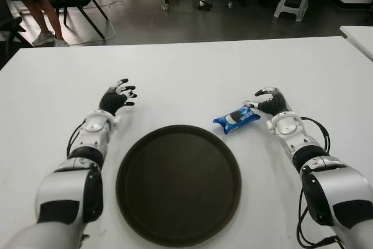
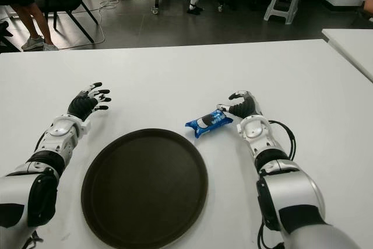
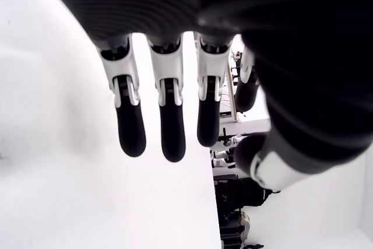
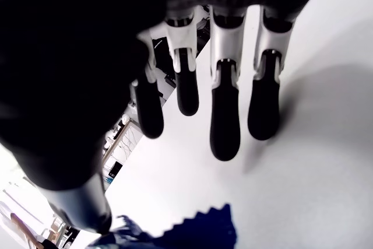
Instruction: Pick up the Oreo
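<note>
White table fills the foreground. At left, the left hand shows beside the round dark tray, fingers spread, holding nothing. Right of the tray's upper edge lies the blue Oreo pack, and the right hand is just beside it, fingers apart.

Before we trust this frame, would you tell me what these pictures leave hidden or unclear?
- Oreo packet: right wrist view shows only one edge; the picture's border cuts off the rest.
- Whether the right hand touches the packet: eye views show them close, contact unclear.
- Tray: near rim reaches the picture's border in the right eye view.
- Left hand: its palm fills the top of the left wrist view, hiding part of the table beneath.
</note>
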Motion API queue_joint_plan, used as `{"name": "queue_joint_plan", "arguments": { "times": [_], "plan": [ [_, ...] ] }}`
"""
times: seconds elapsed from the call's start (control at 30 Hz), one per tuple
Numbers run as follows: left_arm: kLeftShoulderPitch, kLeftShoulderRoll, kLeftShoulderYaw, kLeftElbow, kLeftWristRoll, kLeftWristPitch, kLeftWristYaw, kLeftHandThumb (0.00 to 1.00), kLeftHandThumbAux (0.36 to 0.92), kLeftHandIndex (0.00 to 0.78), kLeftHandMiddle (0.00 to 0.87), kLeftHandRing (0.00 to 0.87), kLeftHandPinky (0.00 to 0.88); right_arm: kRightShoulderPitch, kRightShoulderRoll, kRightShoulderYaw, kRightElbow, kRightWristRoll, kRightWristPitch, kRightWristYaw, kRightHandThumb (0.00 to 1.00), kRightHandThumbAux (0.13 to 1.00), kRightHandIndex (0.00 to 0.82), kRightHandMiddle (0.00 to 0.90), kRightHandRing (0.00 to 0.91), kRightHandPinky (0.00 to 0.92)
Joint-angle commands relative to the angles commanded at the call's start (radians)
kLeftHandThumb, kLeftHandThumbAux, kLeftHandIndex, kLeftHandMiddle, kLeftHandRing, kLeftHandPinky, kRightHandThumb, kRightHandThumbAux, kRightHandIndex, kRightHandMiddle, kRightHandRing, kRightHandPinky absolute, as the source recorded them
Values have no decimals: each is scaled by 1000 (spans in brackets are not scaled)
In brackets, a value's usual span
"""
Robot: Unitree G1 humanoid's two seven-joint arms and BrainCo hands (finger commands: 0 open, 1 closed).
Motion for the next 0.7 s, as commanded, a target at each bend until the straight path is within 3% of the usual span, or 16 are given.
{"name": "queue_joint_plan", "arguments": {
  "times": [0.2,0.7],
  "plan": [
    [-1,1,8,0,-9,1,-13,0,634,123,244,287,358,0,3,-2,0,0,0,-8,130,755,384,491,510,506],
    [-3,7,6,0,-7,6,-13,0,683,123,235,277,343,-3,8,-6,0,7,3,-2,163,762,393,505,523,529]
  ]
}}
